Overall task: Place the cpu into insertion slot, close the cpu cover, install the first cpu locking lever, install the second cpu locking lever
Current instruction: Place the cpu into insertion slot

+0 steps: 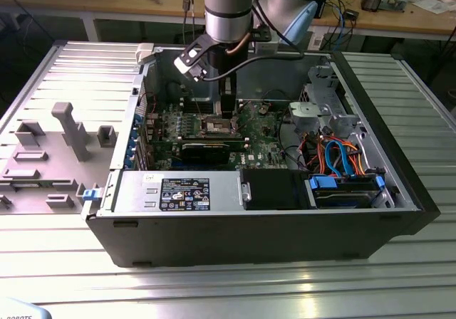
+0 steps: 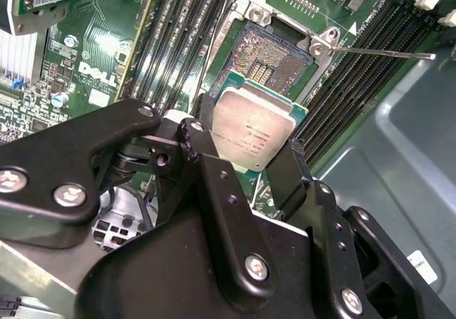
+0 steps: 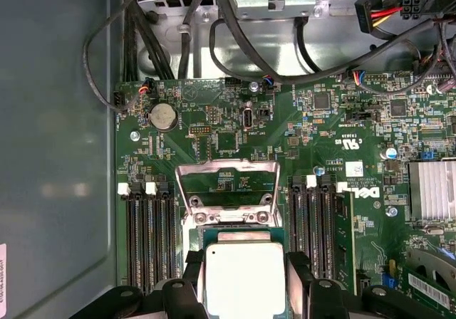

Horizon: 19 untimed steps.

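Closest in, the end effector (image 2: 249,139) is partly closed. Its two black fingers (image 2: 287,171) pinch opposite edges of the cpu (image 2: 251,123), which lies flat between them with its silvery top facing the cameras. In the first wrist view the cpu's near edge runs out of view, and chip and fingers cover most of what lies under them. In the second wrist view the slot (image 2: 274,54) sits just beyond the cpu. Its dark pin field is bare and its metal rim is partly hidden behind the chip's far corner. Whether the cpu touches the slot cannot be told.

Just past the end effector in the first wrist view, the cover (image 3: 226,168) stands swung up and open, with green board showing through its window. A thin lever (image 2: 381,53) sticks out sideways from the slot's corner, over black memory slots (image 2: 174,41).

In the exterior view the arm (image 1: 228,9) hangs into the open case (image 1: 249,237), where the end effector's tips are hard to make out against the board (image 1: 263,137).
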Available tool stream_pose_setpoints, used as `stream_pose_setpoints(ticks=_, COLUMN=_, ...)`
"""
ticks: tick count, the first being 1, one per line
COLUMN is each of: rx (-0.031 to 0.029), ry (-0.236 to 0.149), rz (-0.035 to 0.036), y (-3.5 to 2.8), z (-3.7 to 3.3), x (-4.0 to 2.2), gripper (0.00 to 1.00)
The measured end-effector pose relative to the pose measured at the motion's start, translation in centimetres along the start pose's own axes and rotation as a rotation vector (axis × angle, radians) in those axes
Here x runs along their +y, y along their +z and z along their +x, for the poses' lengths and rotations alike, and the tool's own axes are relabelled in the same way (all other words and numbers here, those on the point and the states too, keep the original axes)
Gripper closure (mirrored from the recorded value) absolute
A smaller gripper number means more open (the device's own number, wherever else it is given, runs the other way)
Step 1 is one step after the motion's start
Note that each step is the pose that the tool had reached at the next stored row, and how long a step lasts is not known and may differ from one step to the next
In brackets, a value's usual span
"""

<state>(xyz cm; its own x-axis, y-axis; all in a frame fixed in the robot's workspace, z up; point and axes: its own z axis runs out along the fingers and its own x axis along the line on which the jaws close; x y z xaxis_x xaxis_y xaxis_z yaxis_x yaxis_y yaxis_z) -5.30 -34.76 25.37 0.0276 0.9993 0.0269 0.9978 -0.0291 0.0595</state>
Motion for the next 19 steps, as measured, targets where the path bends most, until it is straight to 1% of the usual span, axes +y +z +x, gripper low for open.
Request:
stream_pose_setpoints(ticks=3, rx=-0.0002, ry=0.0, rz=0.0001, y=0.28, z=-0.01, x=-0.03, gripper=0.46)
stream_pose_setpoints(ticks=9, rx=-0.0002, ry=0.0, rz=0.0001, y=1.48, z=-0.05, x=-0.26, gripper=0.46)
stream_pose_setpoints(ticks=10, rx=-0.0003, ry=0.0, rz=0.0001, y=1.83, z=-0.06, x=-0.38, gripper=0.46)
stream_pose_setpoints(ticks=17, rx=-0.0003, ry=0.0, rz=0.0002, y=3.16, z=-0.07, x=-0.73, gripper=0.46)
stream_pose_setpoints(ticks=18, rx=-0.0003, ry=0.0, rz=0.0002, y=3.32, z=-0.06, x=-0.83, gripper=0.46)
stream_pose_setpoints(ticks=19, rx=-0.0003, ry=0.0, rz=0.0001, y=3.48, z=-0.04, x=-1.08, gripper=0.46)
